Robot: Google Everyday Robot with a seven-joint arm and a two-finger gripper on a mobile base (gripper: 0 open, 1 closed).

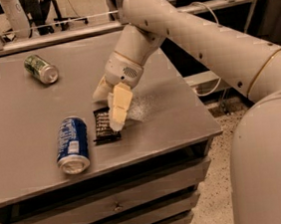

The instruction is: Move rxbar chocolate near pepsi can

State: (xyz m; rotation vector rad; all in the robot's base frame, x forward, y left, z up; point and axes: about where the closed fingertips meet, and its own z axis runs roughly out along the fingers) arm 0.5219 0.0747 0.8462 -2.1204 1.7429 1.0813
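The rxbar chocolate (103,127), a dark flat bar with pale print, lies flat on the grey table (26,121) just right of the pepsi can (72,143). The blue can lies on its side with its silver end toward the front edge. My gripper (109,111) hangs directly over the bar's right end, fingers apart and holding nothing. One cream finger (119,108) overlaps the bar's right edge in the view.
A green can (41,68) lies on its side at the table's far left. The table's front edge is close to the bar. Drawers sit below the tabletop. A railing runs behind the table.
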